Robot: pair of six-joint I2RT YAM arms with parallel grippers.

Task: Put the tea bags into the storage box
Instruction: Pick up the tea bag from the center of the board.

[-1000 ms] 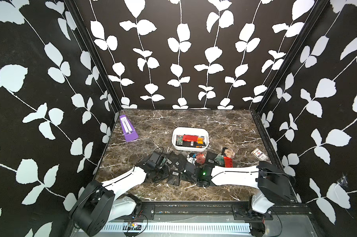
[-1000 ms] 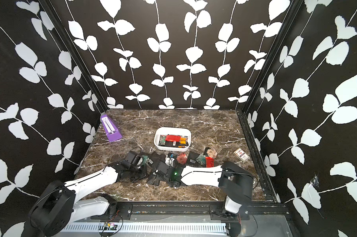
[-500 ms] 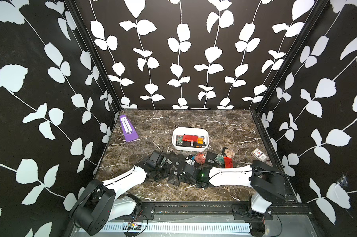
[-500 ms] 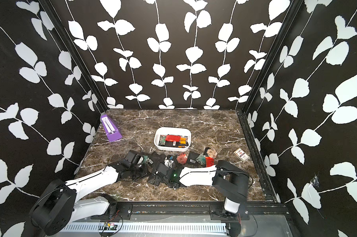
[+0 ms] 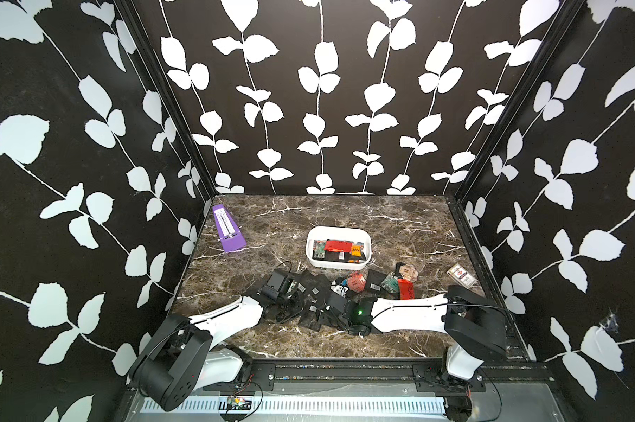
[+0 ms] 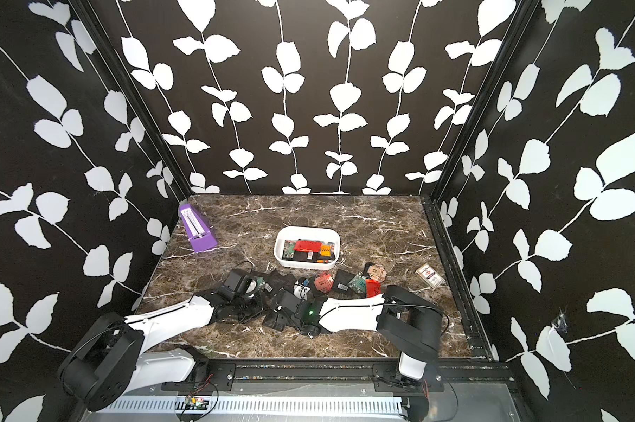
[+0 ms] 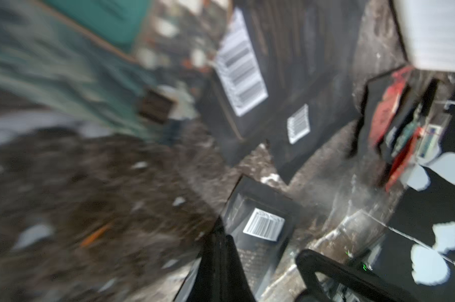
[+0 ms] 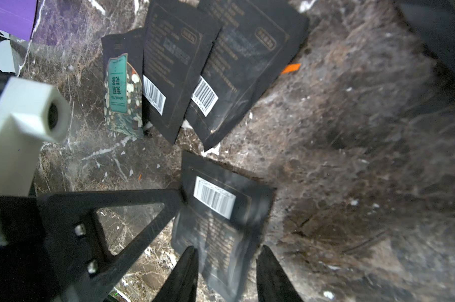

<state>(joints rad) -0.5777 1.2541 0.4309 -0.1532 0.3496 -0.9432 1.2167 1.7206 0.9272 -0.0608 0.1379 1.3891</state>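
The dark brown marble tabletop [image 5: 400, 219] carries a white rounded plastic storage box [image 5: 330, 263], a purple pyramid-shaped metronome [image 5: 228, 232], a white-and-red printed pack [image 5: 462, 274] — and loose flat tea bags [image 5: 376, 281] scattered near its front.

Storage box [image 5: 323, 263], tea bags [image 5: 376, 283] strewn beside — metronome [image 5: 229, 234] apart

Evenly lit top views, sharp, wide-angle bending at edges, left wrist view heavily smeared (motion blur), right wrist view softer at edges
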